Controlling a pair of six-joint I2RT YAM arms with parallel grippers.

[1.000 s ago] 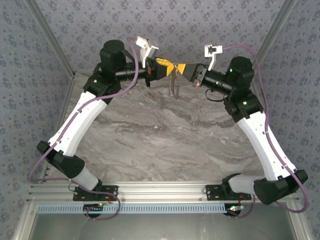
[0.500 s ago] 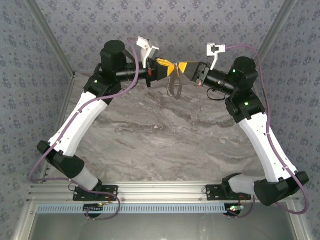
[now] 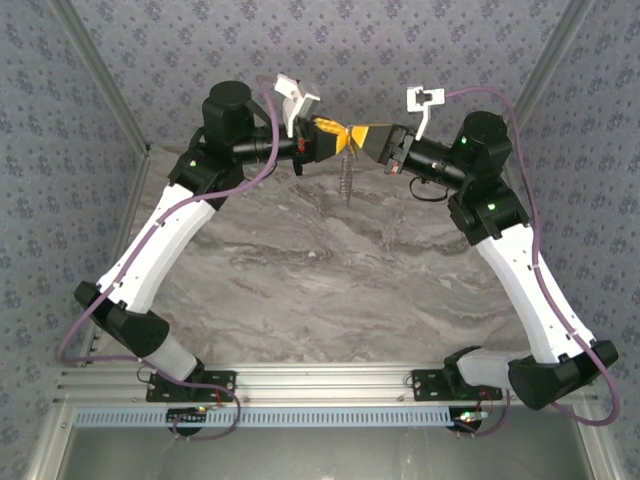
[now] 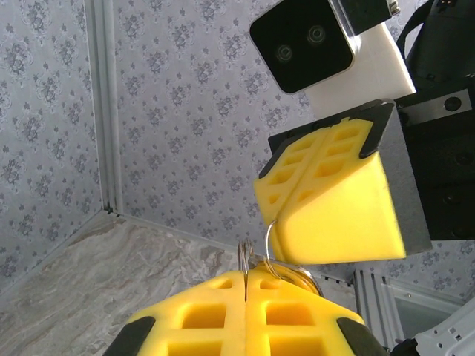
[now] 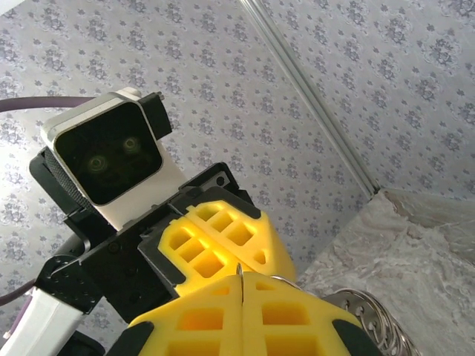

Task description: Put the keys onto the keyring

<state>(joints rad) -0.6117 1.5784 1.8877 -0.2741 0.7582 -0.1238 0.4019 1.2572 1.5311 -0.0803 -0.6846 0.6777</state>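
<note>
you lose the lower part of the grey beaded metal loop [image 3: 347,178] between the yellow foam pads [image 4: 326,200]; the right wrist view's bottom edge crops it.

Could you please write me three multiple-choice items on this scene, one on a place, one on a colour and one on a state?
1. Where is the thin grey metal keyring loop?
A. Dangling below the point where the left hand and the right hand meet tip to tip
B. Draped over an elbow
C. Lying by the arm bases

2. What colour are the ribbed finger pads of the hands?
A. Black
B. Yellow
C. Blue

3. How do the left hand's jaws stand?
A. Wide open
B. Shut, pad against pad
C. Half open around a cup

Answers: A, the top view shows the loop hanging under the touching tips. B, both wrist views show yellow pads. B, the left wrist view shows just a thin seam between its pads.
</note>
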